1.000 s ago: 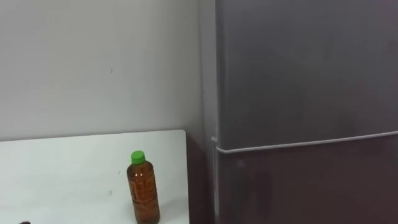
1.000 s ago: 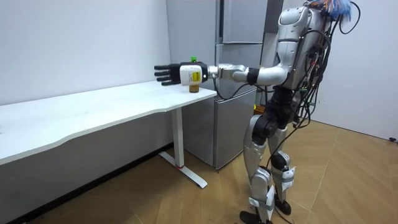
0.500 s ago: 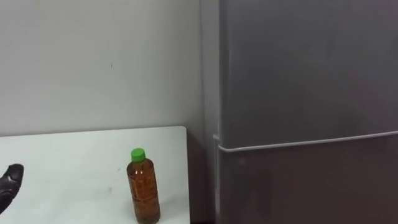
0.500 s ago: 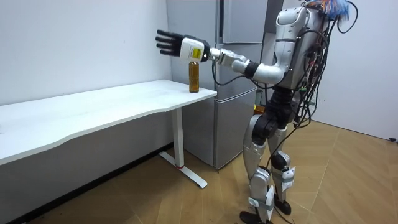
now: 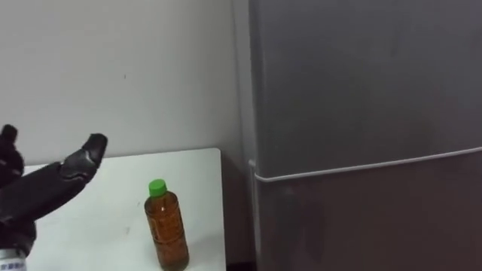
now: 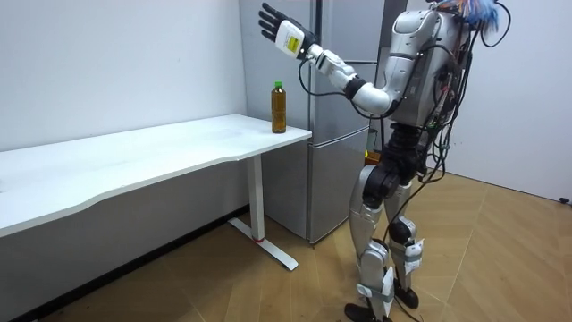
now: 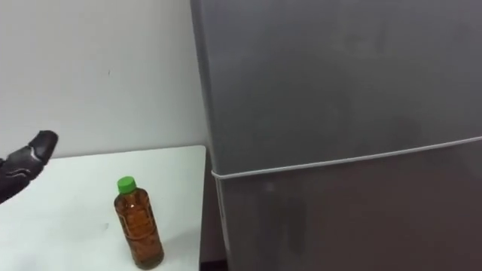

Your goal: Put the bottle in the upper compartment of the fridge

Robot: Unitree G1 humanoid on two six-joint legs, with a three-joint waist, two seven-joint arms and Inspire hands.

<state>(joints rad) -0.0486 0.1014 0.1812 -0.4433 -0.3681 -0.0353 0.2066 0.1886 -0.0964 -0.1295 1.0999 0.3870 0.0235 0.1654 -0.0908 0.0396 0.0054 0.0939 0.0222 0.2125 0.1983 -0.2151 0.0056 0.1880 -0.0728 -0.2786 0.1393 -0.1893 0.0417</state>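
Observation:
A brown bottle (image 5: 166,226) with a green cap stands upright near the right corner of the white table (image 5: 105,177), close to the grey fridge (image 5: 361,98). Both fridge doors are closed; a pale seam (image 5: 361,165) divides the upper door from the lower one. My left hand (image 5: 41,192) is raised at the left, open with straight fingers, apart from the bottle and holding nothing. In the room view the left hand (image 6: 279,22) is high in front of the fridge (image 6: 344,31), well above the bottle (image 6: 279,105).
A plain white wall rises behind the table. I stand on the wooden floor in front of the fridge, by the end of the long table (image 6: 161,148).
My left arm has swung up from table height beside the bottle to about head height, and the open hand has come into the eye views. The bottle has stayed put.

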